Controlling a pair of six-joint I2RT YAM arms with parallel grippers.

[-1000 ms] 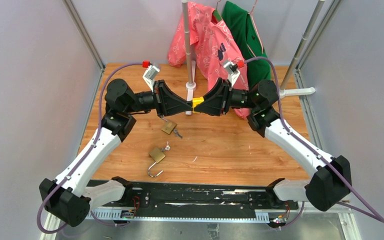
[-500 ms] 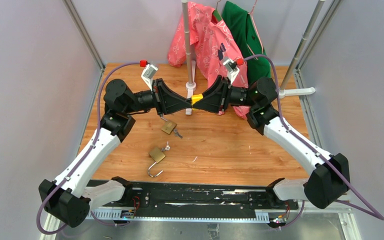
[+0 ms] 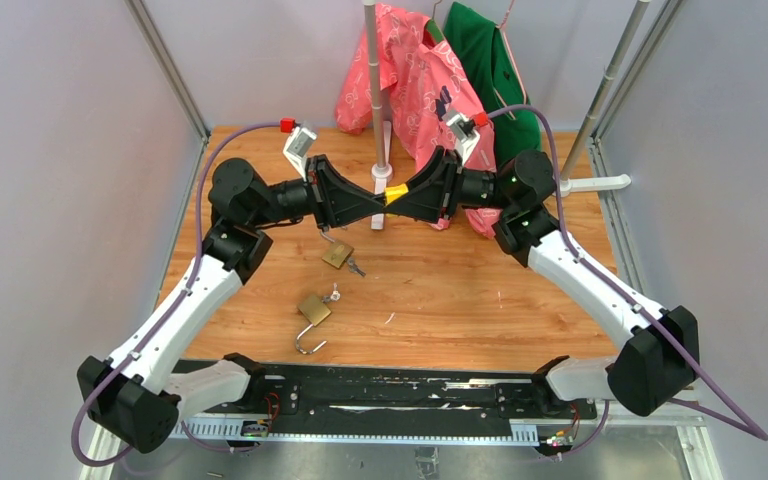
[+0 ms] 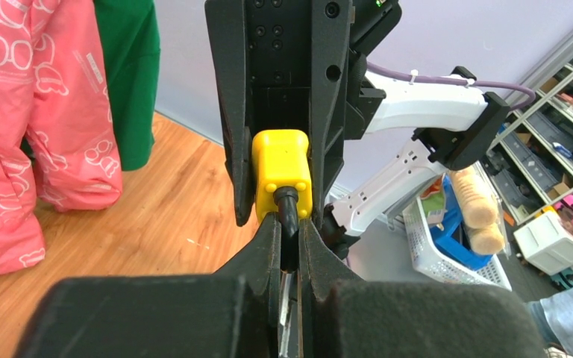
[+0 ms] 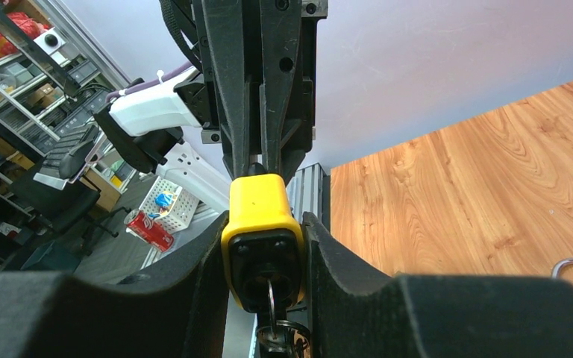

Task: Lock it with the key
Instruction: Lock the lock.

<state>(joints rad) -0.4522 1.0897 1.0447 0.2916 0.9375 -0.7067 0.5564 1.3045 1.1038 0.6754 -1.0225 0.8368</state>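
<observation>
Two brass padlocks lie near, unused. Farther, in mid-air, the left gripper [image 4: 289, 227] pinches shut on the shackle [image 4: 286, 203] of the yellow padlock [image 4: 282, 160]. The right gripper [image 5: 265, 224], partly open, clamps its body. Push the shackle straight home, then turn the key [image 5: 269, 289].

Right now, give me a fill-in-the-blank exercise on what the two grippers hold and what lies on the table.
The right gripper is shut on the body of a ____ padlock. The left gripper pinches its black ____. A ____ sits in its keyhole. On the table lie ____ brass padlocks.
Missing: yellow; shackle; key; two.
</observation>
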